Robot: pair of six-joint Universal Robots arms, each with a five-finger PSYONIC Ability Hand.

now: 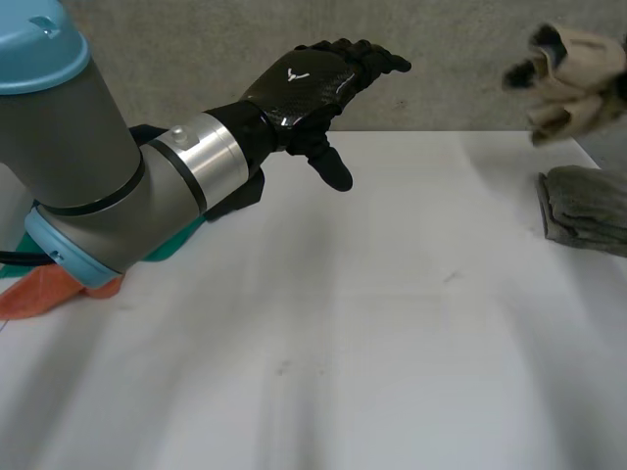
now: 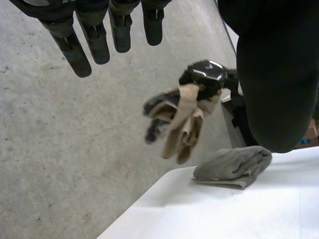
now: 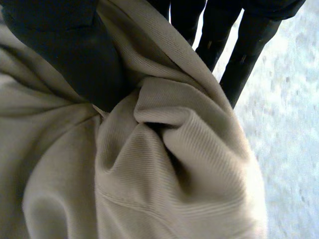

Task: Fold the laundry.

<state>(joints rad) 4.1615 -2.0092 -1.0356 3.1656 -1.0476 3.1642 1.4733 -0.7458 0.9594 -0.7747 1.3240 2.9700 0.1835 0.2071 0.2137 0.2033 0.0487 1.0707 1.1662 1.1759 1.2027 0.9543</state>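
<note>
From my station, the left hand (image 1: 312, 86) is up off the white table (image 1: 343, 343) with its fingers (image 2: 94, 37) straight and spread and the thumb angled down. It is wide open with nothing in it. Past its fingertips, in the left wrist view, I see the right hand (image 2: 207, 74) out over the concrete floor (image 2: 65, 149), beyond the table's edge. It is closed round a beige cloth (image 2: 183, 122), which hangs from it in a loose crumpled bunch, clear of the table. In the right wrist view the cloth (image 3: 174, 164) is gathered in thick folds under the palm, pinched between the thumb and the fingers (image 3: 219, 35) of the right hand (image 3: 75, 55). From the head camera I see that hand (image 1: 519, 71) and its beige bundle (image 1: 578, 73) in the air above a grey folded cloth (image 1: 583, 211), which lies flat on the table just below them, at the table's edge. By the left arm, well back from its hand, an orange cloth (image 1: 39, 294) and a green cloth (image 1: 171, 245) lie on the table, partly hidden under the arm.
</note>
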